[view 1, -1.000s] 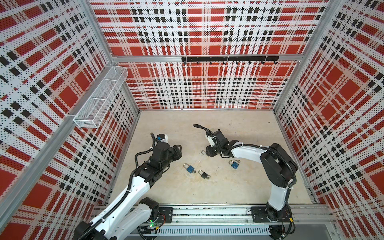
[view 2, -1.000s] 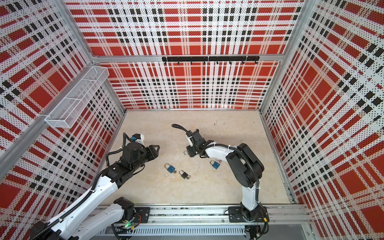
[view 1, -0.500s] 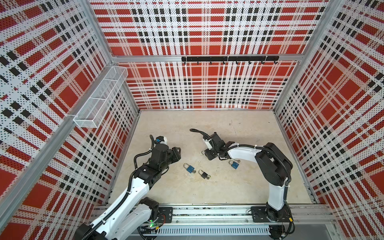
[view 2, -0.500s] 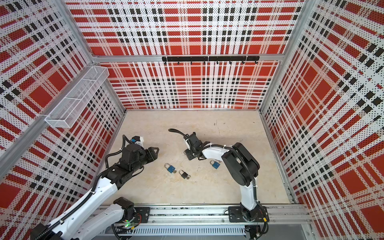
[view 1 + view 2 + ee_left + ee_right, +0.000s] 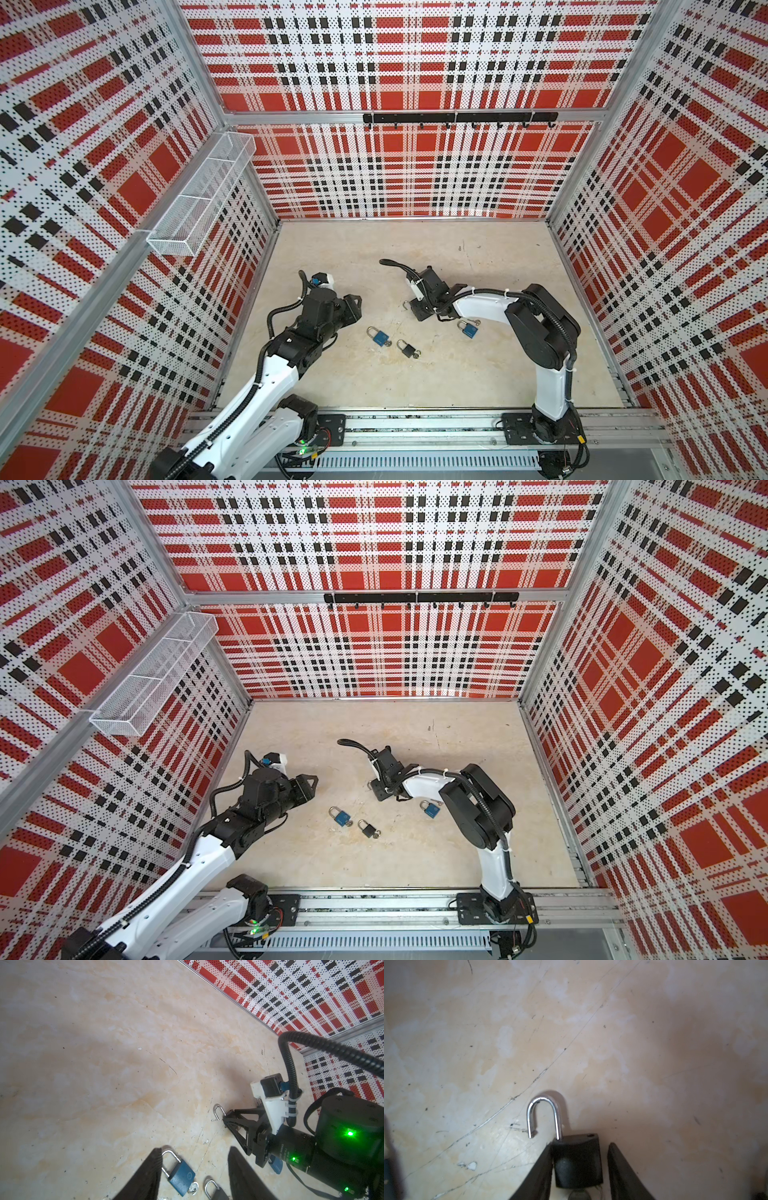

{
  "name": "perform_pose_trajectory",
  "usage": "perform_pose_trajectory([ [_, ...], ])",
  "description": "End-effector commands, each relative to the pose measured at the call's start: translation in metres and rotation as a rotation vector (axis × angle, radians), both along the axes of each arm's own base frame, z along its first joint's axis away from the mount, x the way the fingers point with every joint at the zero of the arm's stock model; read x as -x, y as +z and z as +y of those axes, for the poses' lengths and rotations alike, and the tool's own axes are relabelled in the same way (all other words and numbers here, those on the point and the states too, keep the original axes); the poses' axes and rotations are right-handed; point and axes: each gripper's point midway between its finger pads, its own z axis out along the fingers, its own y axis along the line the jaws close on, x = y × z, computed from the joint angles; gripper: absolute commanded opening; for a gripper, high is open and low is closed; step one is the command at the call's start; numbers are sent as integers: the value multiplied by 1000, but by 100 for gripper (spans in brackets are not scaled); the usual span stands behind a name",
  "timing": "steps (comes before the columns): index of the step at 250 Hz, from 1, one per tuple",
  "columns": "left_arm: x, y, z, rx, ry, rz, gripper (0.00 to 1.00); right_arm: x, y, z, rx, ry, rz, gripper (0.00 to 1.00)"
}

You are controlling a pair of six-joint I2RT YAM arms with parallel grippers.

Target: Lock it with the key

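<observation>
Right claw [image 5: 580,1145] stands spread around the black padlock [image 5: 577,1159], which lies on the tabletop [image 5: 654,1043] with its shackle [image 5: 544,1109] swung open. Left claw [image 5: 194,1149] is spread and empty, near a blue padlock [image 5: 180,1177].

Illumination is bright and diffuse. Shadows on the table [image 5: 478,386] are soft. Both top views bow at the edges; wrist views blur at close range.

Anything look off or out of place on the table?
Only the black padlock between the right gripper's jaws: its shackle is swung open, free end out of the body. The two blue padlocks and the other black one look closed. No damage visible.
</observation>
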Motion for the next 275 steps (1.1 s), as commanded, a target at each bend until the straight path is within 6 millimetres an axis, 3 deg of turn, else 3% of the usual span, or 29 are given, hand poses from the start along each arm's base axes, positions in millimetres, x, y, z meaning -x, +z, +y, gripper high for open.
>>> perform_pose_trajectory([
  [1, -1, 0, 3, 12, 14, -10, 54, 0, -14, 1, 36, 15, 10, 39],
  [48, -1, 0, 4, 13, 17, -9, 54, 2, -12, 2, 33, 22, 11, 19],
  [73, -2, -1, 4, 15, 14, -7, 54, 2, -4, 4, 11, 27, 3, 14],
  [190, -10, 9, -9, 28, -31, -29, 53, 10, 61, 9, -110, 50, -58, 9],
  [275, -19, 35, -41, 59, -141, -80, 52, 24, 114, -5, -197, 52, -119, 9],
])
